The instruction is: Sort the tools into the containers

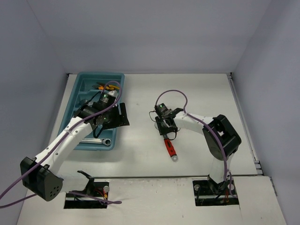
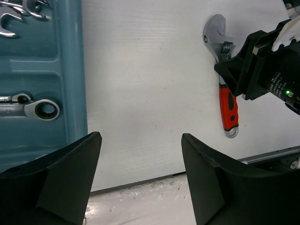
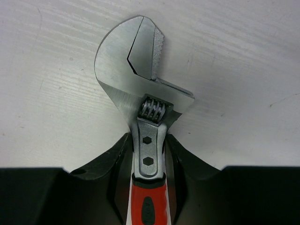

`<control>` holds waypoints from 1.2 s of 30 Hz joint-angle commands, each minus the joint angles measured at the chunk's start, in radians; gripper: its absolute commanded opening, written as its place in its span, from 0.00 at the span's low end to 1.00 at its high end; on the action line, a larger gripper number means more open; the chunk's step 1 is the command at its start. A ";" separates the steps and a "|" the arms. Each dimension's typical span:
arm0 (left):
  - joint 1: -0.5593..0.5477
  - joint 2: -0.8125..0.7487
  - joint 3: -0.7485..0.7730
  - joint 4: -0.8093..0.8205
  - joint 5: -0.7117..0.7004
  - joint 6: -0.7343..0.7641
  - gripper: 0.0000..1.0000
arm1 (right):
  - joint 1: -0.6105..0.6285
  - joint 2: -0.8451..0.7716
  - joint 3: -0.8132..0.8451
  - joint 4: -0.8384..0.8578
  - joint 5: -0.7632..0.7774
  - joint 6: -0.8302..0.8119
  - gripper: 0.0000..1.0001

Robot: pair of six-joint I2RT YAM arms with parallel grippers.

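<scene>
The teal tray [image 1: 76,93] lies at the left; its compartments are partly hidden by my left arm. A silver ratchet wrench [image 1: 101,140] lies at the near end of a compartment, also seen in the left wrist view [image 2: 33,108]. My left gripper [image 1: 121,115] hovers over the tray's right edge, open and empty [image 2: 140,138]. An adjustable wrench with a red handle [image 1: 170,146] lies on the table at the centre. My right gripper [image 1: 163,124] is shut on its steel neck [image 3: 149,154], just below the head, with a finger [image 3: 117,159] on each side.
Orange-handled tools [image 1: 102,86] lie at the tray's far end. More silver wrenches [image 2: 14,14] lie in the tray. White walls close the table at the back and sides. A gap runs along the near table edge [image 1: 154,177].
</scene>
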 commanded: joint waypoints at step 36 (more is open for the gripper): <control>-0.066 0.227 -0.154 0.927 0.392 -0.051 0.66 | 0.026 -0.398 -0.019 0.095 -0.203 -0.204 0.00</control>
